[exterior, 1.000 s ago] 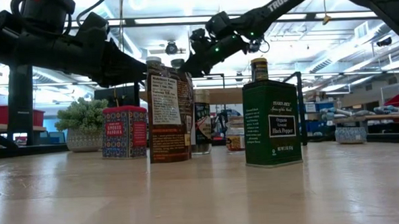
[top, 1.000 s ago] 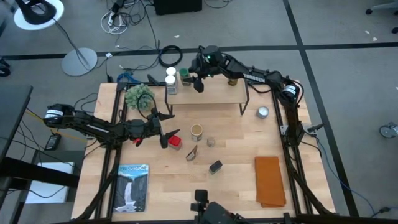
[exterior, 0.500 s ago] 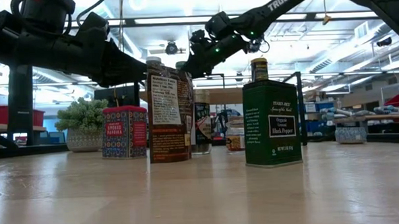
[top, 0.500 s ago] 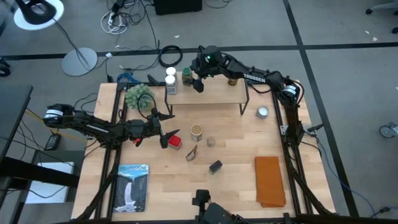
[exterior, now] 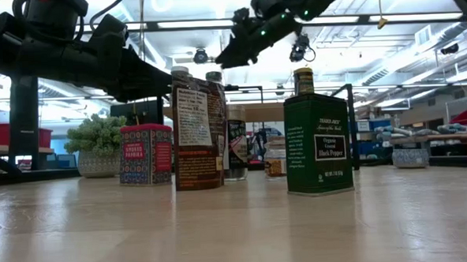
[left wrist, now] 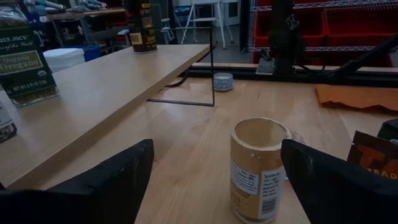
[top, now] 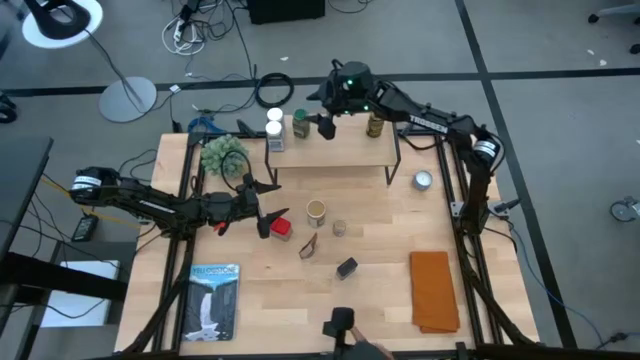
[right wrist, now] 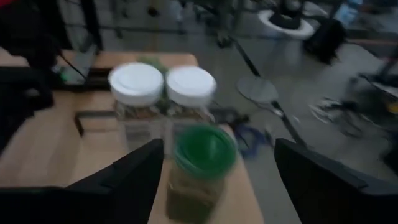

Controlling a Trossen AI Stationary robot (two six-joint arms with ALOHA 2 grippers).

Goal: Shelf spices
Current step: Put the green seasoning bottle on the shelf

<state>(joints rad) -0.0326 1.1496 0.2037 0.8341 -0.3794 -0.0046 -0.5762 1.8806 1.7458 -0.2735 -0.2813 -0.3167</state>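
The left gripper (top: 262, 203) is found low over the left half of the table (top: 380, 290), with its fingers spread wide and nothing between them. In the left wrist view a tan canister (left wrist: 260, 168) is seen standing upright straight ahead of the open fingers, near but not yet between them. A red tin (top: 283, 228) stands just beside this gripper, on the side toward the table's near edge. The left arm is judged the nearer one for both, and the canister's long axis is vertical, so a level approach from the side would suit it. A brown packet (top: 309, 246), a small jar (top: 339, 228) and a black box (top: 346, 267) are grouped close by toward the near edge, leaving little open room on that side; the way toward the shelf (top: 345, 150) is clearer.

On the shelf's left end, two white-capped jars (top: 274, 122) and a green-capped jar (top: 300, 125) are set together near the back edge. The right gripper (top: 325, 125) is held above the shelf, just right of the green-capped jar, fingers wide and empty. A dark jar (top: 375, 126) stands further right along the back edge. The middle and front of the shelf board are bare, so room for further jars is judged ample there.
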